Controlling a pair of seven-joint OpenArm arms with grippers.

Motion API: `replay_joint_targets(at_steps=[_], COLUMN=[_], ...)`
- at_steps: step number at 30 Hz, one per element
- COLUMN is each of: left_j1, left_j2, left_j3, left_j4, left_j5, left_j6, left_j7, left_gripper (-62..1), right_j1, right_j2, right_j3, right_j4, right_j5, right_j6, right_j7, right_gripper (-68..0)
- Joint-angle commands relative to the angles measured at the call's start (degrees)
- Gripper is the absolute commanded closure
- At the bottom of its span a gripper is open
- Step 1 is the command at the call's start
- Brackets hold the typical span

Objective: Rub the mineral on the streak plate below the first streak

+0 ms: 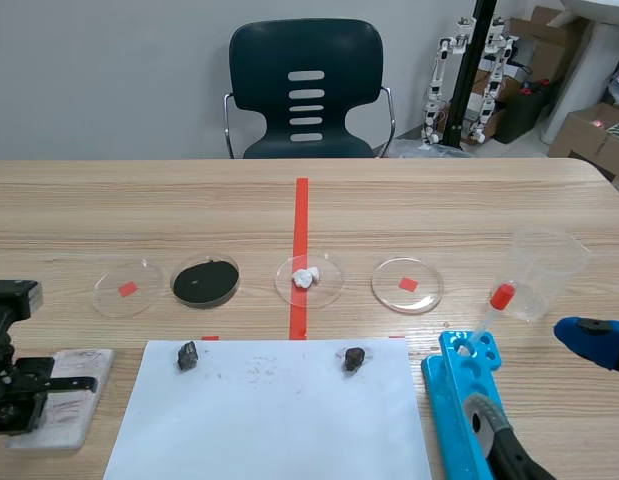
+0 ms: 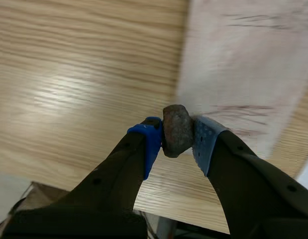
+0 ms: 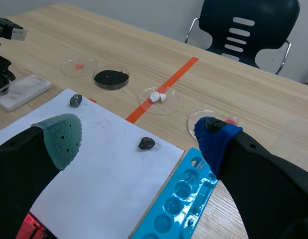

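A brownish-grey mineral (image 2: 177, 130) is pinched between the blue pads of my left gripper (image 2: 177, 143), which is shut on it. It hangs just over the near edge of the white streak plate (image 2: 243, 64), next to a faint reddish streak (image 2: 238, 107). Fainter marks lie farther along the plate. In the scene view the left gripper (image 1: 59, 380) lies over the streak plate (image 1: 64, 425) at the table's front left. My right gripper (image 3: 138, 139) is open with nothing in it, at the front right (image 1: 549, 390).
A white paper sheet (image 1: 279, 410) carries two dark rocks (image 1: 187, 355) (image 1: 354, 359). Behind it stand several petri dishes (image 1: 205, 282). A blue well tray (image 1: 459, 390), a red-capped dropper (image 1: 494, 305) and a clear cup (image 1: 546, 270) are at the right.
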Motion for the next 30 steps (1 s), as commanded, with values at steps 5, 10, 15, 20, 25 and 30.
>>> replay_joint_targets(at_steps=[5,10,15,20,25,30], left_j1=[0.46,0.46,0.46,0.46,0.46,0.48], left_j2=[-0.63,-0.63,-0.61,-0.63,-0.63,-0.63], left_j3=[-0.28,-0.28,-0.28,-0.28,-0.28,-0.28], left_j4=[-0.04,-0.04,-0.04,-0.04,-0.04,-0.04], left_j5=[-2.73,-10.43,-17.05,-18.12,-12.22,-6.21], left_j6=[0.44,-1.9,-4.96,-5.75,-5.05,-3.43], left_j7=[-0.42,-3.45,-5.81,-6.34,-3.26,-1.16], left_gripper=[-5.7,-5.7,-5.7,-5.7,-5.7,-5.7], right_j1=[0.52,0.52,0.52,0.52,0.52,0.52], right_j2=[-0.02,-0.02,-0.02,-0.02,-0.02,-0.02], right_j3=[0.55,0.55,0.55,0.55,0.55,0.55], right_j4=[0.33,0.33,0.33,0.33,0.33,0.33], right_j5=[0.22,0.22,0.22,0.22,0.22,0.22], right_j6=[-0.2,-0.2,-0.2,-0.2,-0.2,-0.2], right_j7=[0.87,0.87,0.87,0.87,0.87,0.85], right_gripper=[-47.5,-47.5,-47.5,-47.5,-47.5,-47.5])
